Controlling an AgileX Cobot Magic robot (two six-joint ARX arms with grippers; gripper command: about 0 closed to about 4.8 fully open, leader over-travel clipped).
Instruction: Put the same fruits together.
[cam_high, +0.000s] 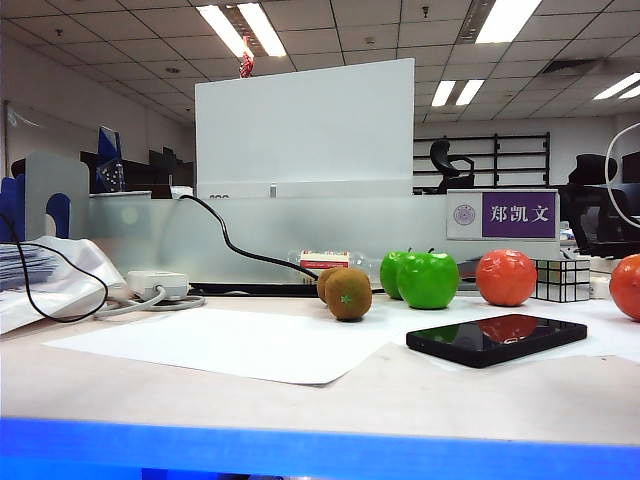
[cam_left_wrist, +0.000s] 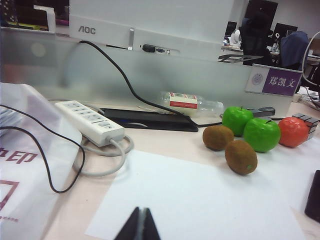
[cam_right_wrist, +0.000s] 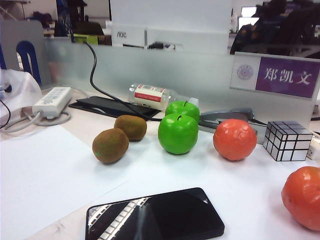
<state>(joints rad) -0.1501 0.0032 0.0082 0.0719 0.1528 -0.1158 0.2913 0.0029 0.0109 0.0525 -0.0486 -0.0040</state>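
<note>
The fruits stand in a row on the table. Two brown kiwis (cam_high: 348, 292) (cam_right_wrist: 110, 145) lie side by side, touching. Right beside them are two green apples (cam_high: 428, 279) (cam_right_wrist: 178, 133), one behind the other. One orange-red fruit (cam_high: 506, 277) (cam_right_wrist: 235, 139) sits right of the apples; the other (cam_high: 628, 285) (cam_right_wrist: 303, 197) lies apart at the right edge. My left gripper (cam_left_wrist: 141, 225) is shut and empty, high over the white paper (cam_left_wrist: 200, 200), well short of the kiwis (cam_left_wrist: 241, 156). My right gripper (cam_right_wrist: 142, 225) is a faint dark tip against the black phone, shut and empty. Neither gripper shows in the exterior view.
A black phone (cam_high: 495, 338) (cam_right_wrist: 155, 217) lies in front of the fruits. A mirror cube (cam_high: 562, 280) (cam_right_wrist: 287, 140) stands between the two orange-red fruits. A power strip (cam_left_wrist: 90, 122) with cables, a lying bottle (cam_left_wrist: 192, 102) and a frosted partition (cam_high: 280, 235) line the back.
</note>
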